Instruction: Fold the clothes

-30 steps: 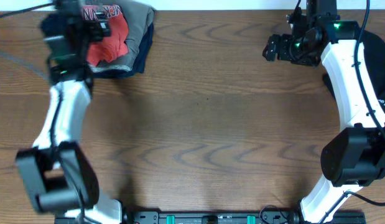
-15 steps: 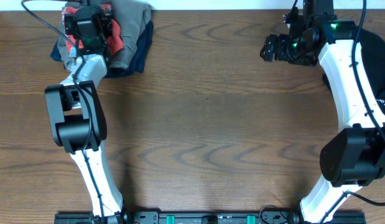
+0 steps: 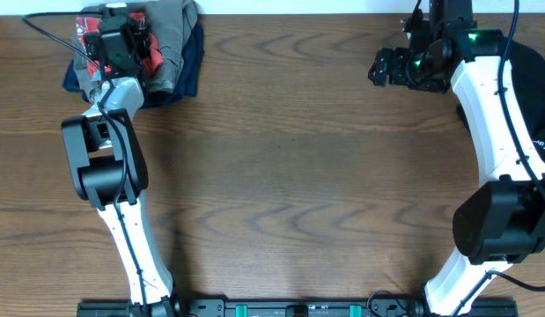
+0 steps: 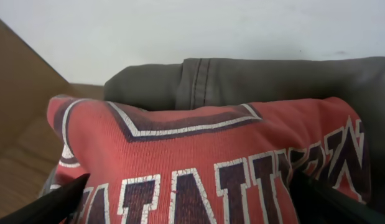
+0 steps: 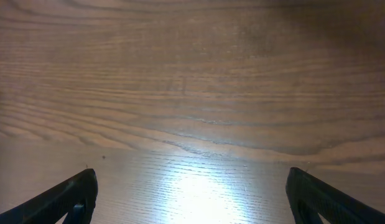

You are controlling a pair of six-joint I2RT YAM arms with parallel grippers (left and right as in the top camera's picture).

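The coral-red T-shirt [image 3: 156, 55] with white-and-navy lettering lies on top of a pile at the table's far left corner. It fills the lower half of the left wrist view [image 4: 198, 149]. My left gripper [image 3: 122, 40] sits low over it, open, with its fingers wide apart on either side of the lettering [image 4: 189, 183]. I cannot tell whether the fingers touch the cloth. The black garment [image 3: 536, 75] lies at the far right edge, partly hidden behind my right arm. My right gripper [image 3: 382, 69] is open and empty above bare wood [image 5: 191, 177].
An olive-grey garment [image 3: 173, 25] and a navy one [image 3: 189, 75] lie in the same pile under the red shirt; the olive one also shows in the left wrist view [image 4: 254, 81]. A white wall runs along the table's far edge [image 3: 298, 7].
My left gripper has moved onto the pile at the far left corner, and the pile has shifted a little to the left. The right arm has barely moved.
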